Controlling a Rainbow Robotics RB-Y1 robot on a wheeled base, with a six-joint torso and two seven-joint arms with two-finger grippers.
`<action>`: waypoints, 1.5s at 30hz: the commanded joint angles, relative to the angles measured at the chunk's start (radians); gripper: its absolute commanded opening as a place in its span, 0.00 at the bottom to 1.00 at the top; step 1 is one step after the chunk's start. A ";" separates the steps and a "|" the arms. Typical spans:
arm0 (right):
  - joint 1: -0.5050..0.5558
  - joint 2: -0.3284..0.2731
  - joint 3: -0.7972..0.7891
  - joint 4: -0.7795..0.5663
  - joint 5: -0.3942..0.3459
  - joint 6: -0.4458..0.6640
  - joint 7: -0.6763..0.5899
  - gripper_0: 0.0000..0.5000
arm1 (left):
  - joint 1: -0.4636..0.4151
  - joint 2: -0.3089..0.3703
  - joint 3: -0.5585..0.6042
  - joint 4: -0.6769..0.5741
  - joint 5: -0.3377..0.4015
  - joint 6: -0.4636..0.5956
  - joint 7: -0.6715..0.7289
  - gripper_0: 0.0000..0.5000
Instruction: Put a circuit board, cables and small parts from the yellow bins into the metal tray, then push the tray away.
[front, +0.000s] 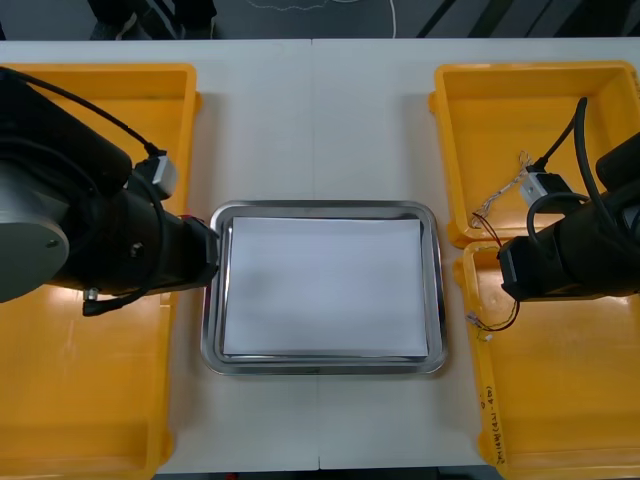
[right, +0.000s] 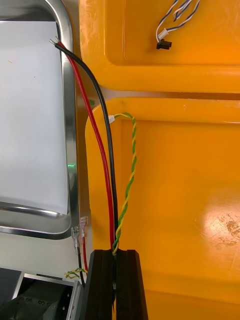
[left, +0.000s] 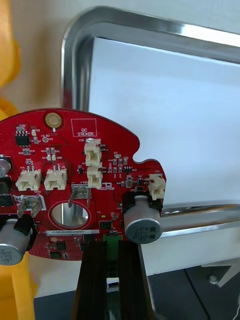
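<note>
Jaws, left gripper (left: 111, 244): almost closed, pinched on the edge of the board (left: 75, 165). Board is red and round with its component side showing, held over the left rim of the tray (front: 320, 366). Cannot tell if it touches the rim. Tray sits mid-table between the bins, white inside.

Jaws, right gripper (right: 116, 253): almost closed, gripping two cables together, a red-black cable (right: 102, 150) and a yellow-green cable (right: 129, 170). Gripper is at the left wall of the near right bin (right: 190, 210), just right of the tray. Yellow-green cable runs up to that bin's far left corner. Red-black cable runs far and left across the gap, its bare end over the tray's right rim; contact not clear. Blue-white cable (right: 175, 15) lies in the far right bin (right: 150, 65), well apart from the fingers.
</note>
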 joint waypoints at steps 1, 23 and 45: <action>0.009 -0.019 0.003 -0.006 0.008 0.004 -0.029 0.00 | -0.083 -0.011 -0.059 0.037 0.010 0.007 0.129 0.00; 0.020 -0.019 0.005 -0.006 0.023 0.004 -0.023 0.00 | -0.151 -0.170 -0.318 0.183 -0.134 0.007 0.120 0.00; 0.026 -0.019 0.003 -0.006 0.023 0.004 -0.019 0.00 | -0.145 -0.235 -0.425 0.344 -0.228 0.007 -0.089 0.00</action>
